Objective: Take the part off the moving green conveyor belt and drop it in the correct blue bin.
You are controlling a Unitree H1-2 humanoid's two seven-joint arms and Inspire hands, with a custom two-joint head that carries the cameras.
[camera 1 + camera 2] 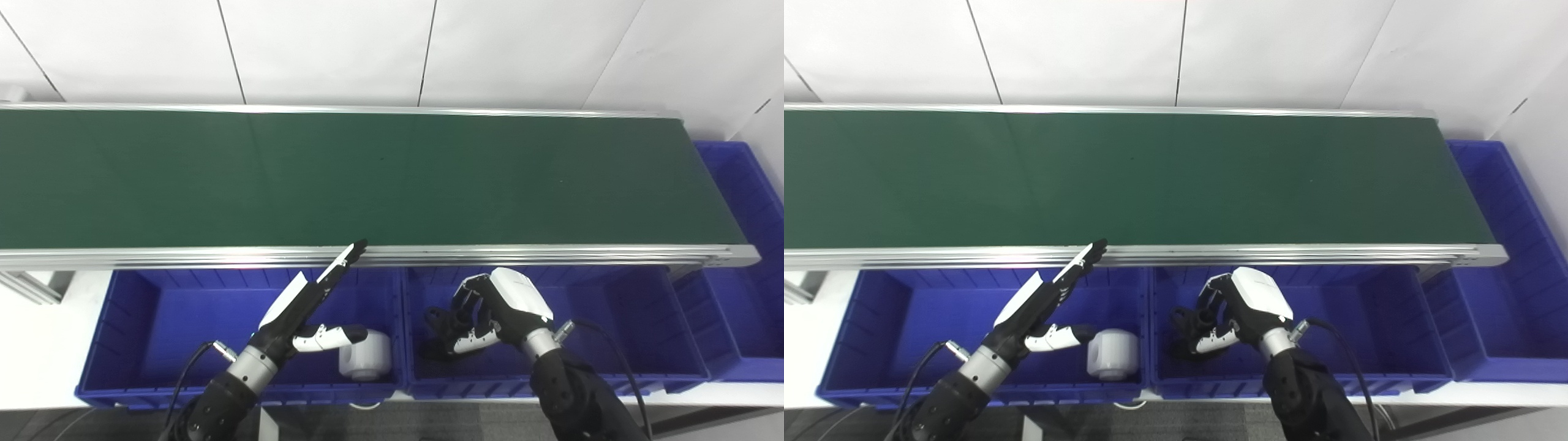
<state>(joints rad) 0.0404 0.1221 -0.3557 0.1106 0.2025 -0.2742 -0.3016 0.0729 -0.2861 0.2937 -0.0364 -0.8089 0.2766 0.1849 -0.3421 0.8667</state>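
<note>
The green conveyor belt [367,177] carries no part. My right hand [496,312] is low inside the middle blue bin [612,318], fingers and thumb curled around a black part [436,334] that sticks out to the left of the hand, near the bin floor. My left hand [306,306] is open and empty over the left blue bin [171,318], fingers stretched flat and pointing up toward the belt's front rail [184,257]. A white cylindrical part [366,356] lies in the left bin beside the left thumb.
A third blue bin [744,202] stands at the belt's right end. The belt's aluminium front rail overhangs the back edges of the two front bins. White wall panels rise behind the belt.
</note>
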